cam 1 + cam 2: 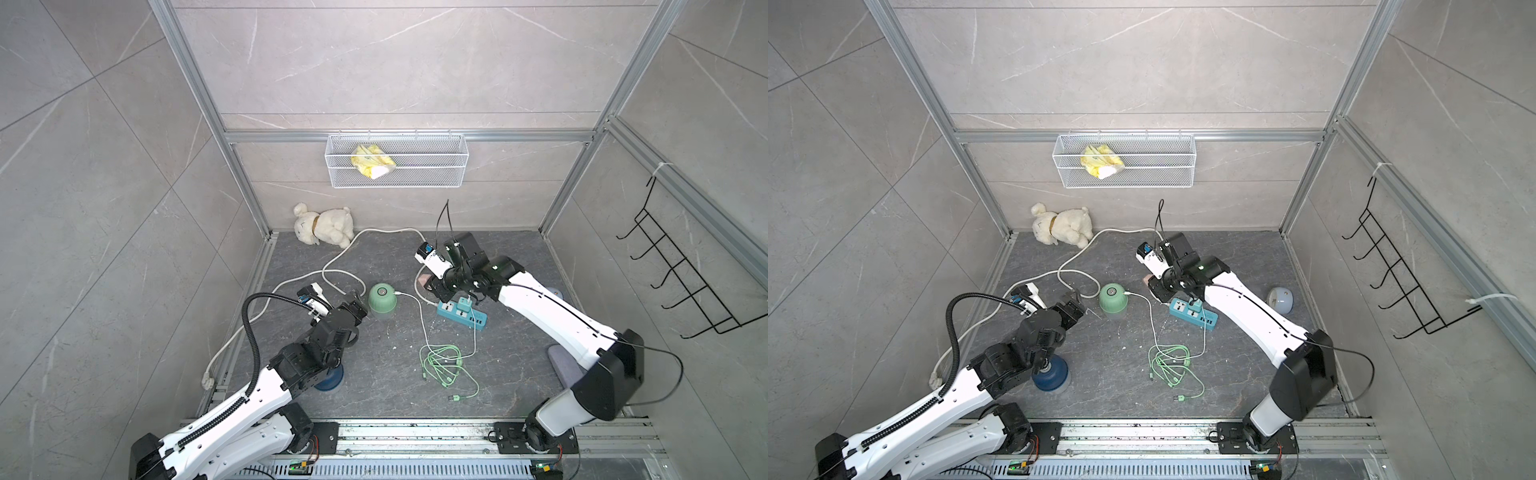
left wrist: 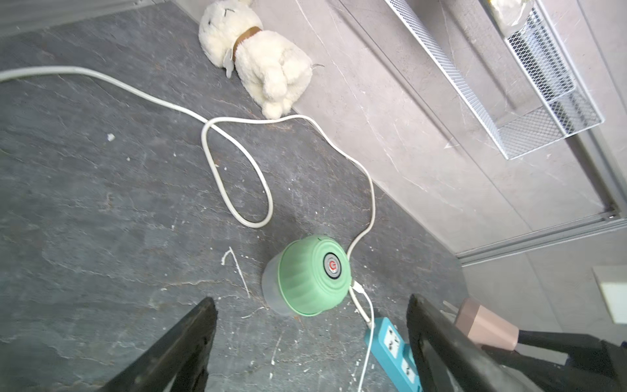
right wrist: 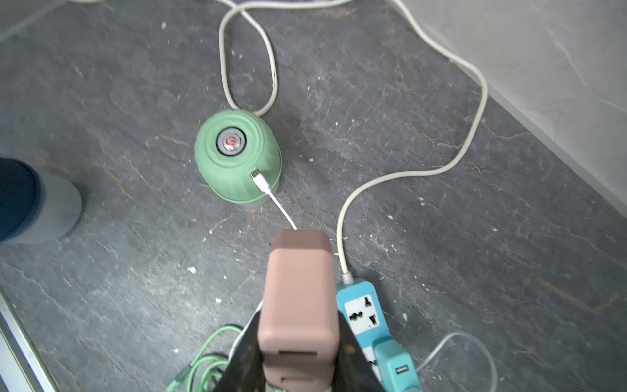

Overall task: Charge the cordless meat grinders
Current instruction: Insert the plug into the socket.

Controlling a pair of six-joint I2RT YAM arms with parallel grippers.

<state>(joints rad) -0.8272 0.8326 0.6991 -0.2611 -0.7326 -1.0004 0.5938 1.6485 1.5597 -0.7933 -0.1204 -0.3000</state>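
Plainly, the blue grinder is being crowded most: it is standing near the front of the slab under the left arm, with no cable seen at it, and could be toppled if that arm were swung low. The green grinder is standing upright between the two grippers and is being fed by a white cable at its side. That plug could be dragged out if the slack were snagged. The strip is lying loose and could be shoved aside while prongs are being pressed in. The pink charger is being clamped by the right gripper just beside the strip, and it could be twisted in the jaws. The left gripper is being held wide apart, empty.

The slab is being read as dark, veined, stone-like and flecked white. The green grinder is being seen as a ribbed matte dome over a clear cup, with a round metal button. The strip looks like a hard teal bar, the charger a smooth round-edged block, the cable thin and limp.
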